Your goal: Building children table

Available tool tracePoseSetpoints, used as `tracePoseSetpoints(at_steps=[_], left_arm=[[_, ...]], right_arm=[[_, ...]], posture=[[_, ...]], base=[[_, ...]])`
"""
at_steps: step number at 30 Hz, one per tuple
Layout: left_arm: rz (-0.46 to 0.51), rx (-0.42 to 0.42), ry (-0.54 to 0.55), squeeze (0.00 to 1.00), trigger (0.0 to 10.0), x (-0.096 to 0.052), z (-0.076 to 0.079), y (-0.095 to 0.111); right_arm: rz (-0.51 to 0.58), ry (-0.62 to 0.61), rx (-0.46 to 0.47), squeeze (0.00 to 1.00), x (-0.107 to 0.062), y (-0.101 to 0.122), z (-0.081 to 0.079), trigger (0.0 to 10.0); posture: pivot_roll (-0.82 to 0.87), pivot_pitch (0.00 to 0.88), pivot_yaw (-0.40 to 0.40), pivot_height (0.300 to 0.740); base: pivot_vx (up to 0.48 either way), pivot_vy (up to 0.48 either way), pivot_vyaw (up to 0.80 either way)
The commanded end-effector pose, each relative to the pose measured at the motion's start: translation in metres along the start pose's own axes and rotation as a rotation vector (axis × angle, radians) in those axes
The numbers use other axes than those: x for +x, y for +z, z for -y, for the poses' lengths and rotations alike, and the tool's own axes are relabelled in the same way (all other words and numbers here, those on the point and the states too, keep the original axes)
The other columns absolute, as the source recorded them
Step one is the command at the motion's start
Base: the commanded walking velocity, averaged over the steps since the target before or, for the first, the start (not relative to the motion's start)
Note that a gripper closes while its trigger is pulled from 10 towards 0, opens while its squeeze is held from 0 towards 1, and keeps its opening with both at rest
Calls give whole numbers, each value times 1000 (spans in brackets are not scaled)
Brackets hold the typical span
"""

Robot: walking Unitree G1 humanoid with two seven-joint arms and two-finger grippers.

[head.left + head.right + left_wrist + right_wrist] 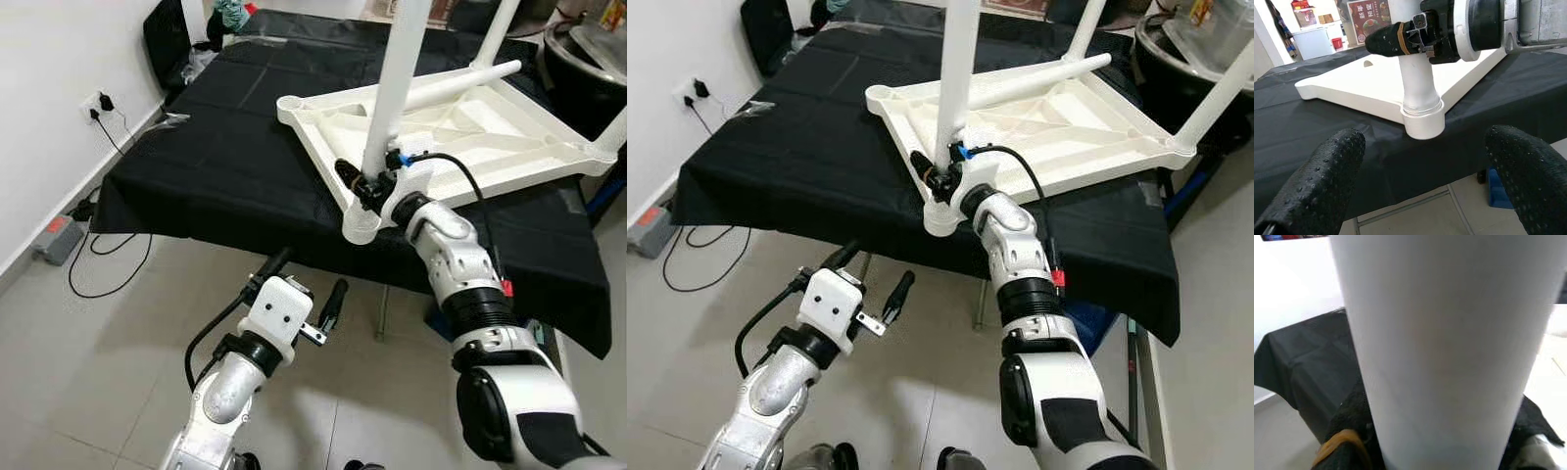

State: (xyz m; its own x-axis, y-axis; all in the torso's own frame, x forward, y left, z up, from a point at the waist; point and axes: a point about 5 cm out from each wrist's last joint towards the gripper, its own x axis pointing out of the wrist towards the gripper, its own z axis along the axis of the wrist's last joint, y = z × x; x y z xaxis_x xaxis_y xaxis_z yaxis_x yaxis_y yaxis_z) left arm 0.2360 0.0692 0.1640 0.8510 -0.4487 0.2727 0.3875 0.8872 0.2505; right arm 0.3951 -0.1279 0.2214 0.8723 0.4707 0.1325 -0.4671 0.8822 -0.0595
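One white leg (397,88) stands upright in the near corner socket of the upside-down white tabletop (460,132), which lies on the black-covered counter (216,157). I see my right end effector (364,186) closed around this leg low down, just above the socket. My left end effector (309,284) is open, below the counter's near edge.

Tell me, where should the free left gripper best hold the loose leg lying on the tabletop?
Probably mid-shaft, from above. The loose leg is a smooth round tube lying flat across the upturned tabletop, its top side open. The left gripper hangs open below the table edge; the right gripper clamps the upright leg.
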Motion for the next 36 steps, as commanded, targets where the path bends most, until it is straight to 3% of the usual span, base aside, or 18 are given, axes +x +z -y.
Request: tracePoseSetpoints(at_steps=[1, 6, 8, 9, 10, 11, 13, 14, 15, 18, 19, 23, 24, 27, 28, 29, 35, 36], left_arm=[[-21, -4, 7, 0, 10000, -1, 2, -3], [-23, -4, 6, 0, 10000, -1, 2, -3], [-26, -3, 5, 0, 10000, -1, 2, -4], [-26, -3, 5, 0, 10000, -1, 2, -4], [-28, -1, 3, 0, 10000, -2, 2, -4], [-28, -1, 3, 0, 10000, -2, 2, -4], [-27, 4, -6, 0, 10000, -2, 2, -5], [-27, 4, -6, 0, 10000, -2, 2, -5], [-27, 6, -9, 0, 10000, -2, 2, -5], [-27, 6, -9, 0, 10000, -2, 2, -5], [-32, 6, -11, 0, 10000, -2, 2, -6], [-40, 7, -12, 0, 10000, -3, 2, -7], [-42, 7, -13, 0, 10000, -3, 2, -8], [-44, 7, -13, 0, 10000, -4, 3, -8], [-46, 7, -13, 0, 10000, -4, 3, -8], [-47, 7, -13, 0, 10000, -4, 3, -9], [-48, 6, -12, 0, 10000, -4, 3, -9], [-48, 4, -10, 0, 10000, -3, 3, -8]], right_arm=[[-74, -57, -10, 0, -5, -18, 4, 0], [-96, -155, -74, 0, -12, -23, 16, 0], [-89, -310, -55, 0, -21, -26, 30, 0], [-89, -310, -55, 0, -21, -26, 30, 0], [-70, -469, -22, 0, -28, -24, 40, 0], [-70, -469, -22, 0, -28, -24, 40, 0], [-32, -780, 39, 0, -43, -18, 53, 0], [-32, -780, 39, 0, -43, -18, 53, 0], [-17, -894, 72, 0, -49, -15, 53, 0], [-17, -894, 72, 0, -49, -15, 53, 0], [-27, -989, 121, 0, -52, -16, 46, 0], [-50, -1052, 203, 0, -48, -20, 19, 0], [-56, -1017, 228, 0, -42, -20, 7, 9647], [-49, -928, 236, 0, -33, -19, -5, 10000], [-25, -840, 208, 192, -27, -15, -13, 10000], [-15, -786, 185, 1000, -24, -13, -19, 10000], [13, -714, 145, 949, -22, -8, -21, 10000], [32, -631, 170, 0, -19, -6, -21, 10000]], posture=[[160, 193, -67, 740], [161, 191, -67, 740], [156, 183, -60, 740], [156, 183, -60, 740], [153, 180, -55, 740], [153, 180, -55, 740], [152, 175, -51, 740], [152, 175, -51, 740], [144, 171, -44, 740], [144, 171, -44, 740], [150, 163, -44, 740], [159, 155, -43, 740], [157, 150, -46, 740], [158, 151, -48, 740], [157, 149, -50, 740], [155, 149, -52, 740], [156, 151, -55, 740], [157, 154, -59, 740]], base=[[0, 0, 0], [0, 0, 0], [0, 0, 0], [0, 0, 0], [0, 0, 0], [0, 0, 0], [0, 0, 0], [0, 0, 0], [0, 0, 0], [0, 0, 0], [0, 0, 0], [0, 0, 0], [0, 0, 0], [0, 0, 0], [0, 0, 0], [0, 0, 0], [0, 0, 0], [0, 0, 0]])
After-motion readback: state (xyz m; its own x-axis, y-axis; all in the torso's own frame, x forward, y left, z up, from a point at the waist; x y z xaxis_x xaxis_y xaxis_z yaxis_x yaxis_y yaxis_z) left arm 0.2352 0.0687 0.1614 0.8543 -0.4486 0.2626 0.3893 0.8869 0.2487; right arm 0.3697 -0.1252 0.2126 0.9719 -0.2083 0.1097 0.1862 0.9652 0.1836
